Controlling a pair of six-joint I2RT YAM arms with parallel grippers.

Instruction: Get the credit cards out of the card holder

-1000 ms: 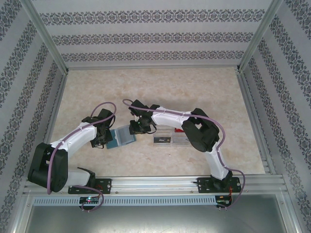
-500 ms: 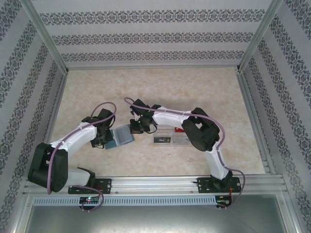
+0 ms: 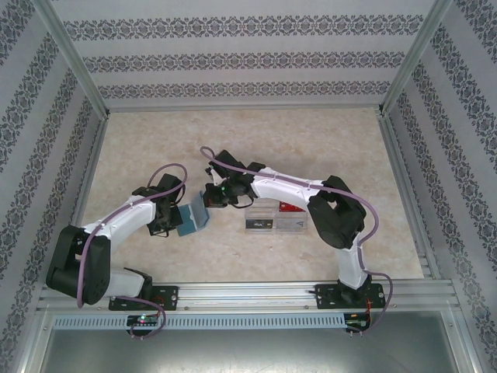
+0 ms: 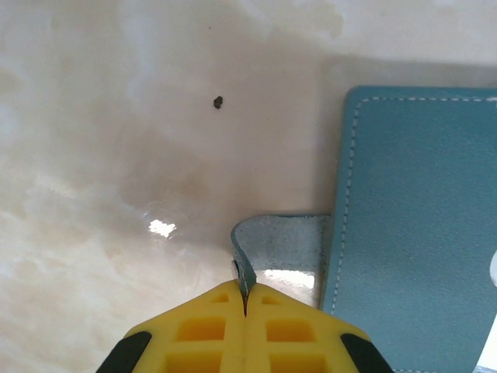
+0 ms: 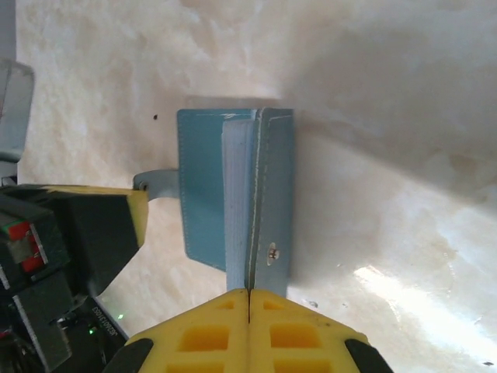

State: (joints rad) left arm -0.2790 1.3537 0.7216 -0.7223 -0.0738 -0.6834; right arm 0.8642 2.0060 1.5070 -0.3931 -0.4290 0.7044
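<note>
Lifted since a second ago, the card holder [image 3: 192, 215] now tilts upward, left of centre on the surface [image 3: 256, 140]. Left jaws pinch its strap tab [image 4: 283, 245]; right jaws clamp one cover, pale credit cards [image 5: 235, 194] seemingly inside.

Left arm [image 3: 124, 219]: rises from its base at the near left of the card holder [image 3: 192, 216]; the white forearm slants up and rightward to the holder's left edge.
Left gripper [image 4: 245, 294]: yellow fingers [image 4: 200, 330] pressed together with no gap, pinching the thin strap [image 4: 283, 247] at the card holder's left side.
Right arm [image 3: 281, 186]: elbow bent well to the right of the card holder; the white forearm reaches leftward to the holder's far right corner.
Right gripper [image 5: 248, 295]: yellow fingers [image 5: 299, 338] closed flush, nipping the edge of the card holder's raised flap [image 5: 273, 186].
Spacing: the grippers sit near each other on opposite sides of the card holder, apart from one another.
</note>
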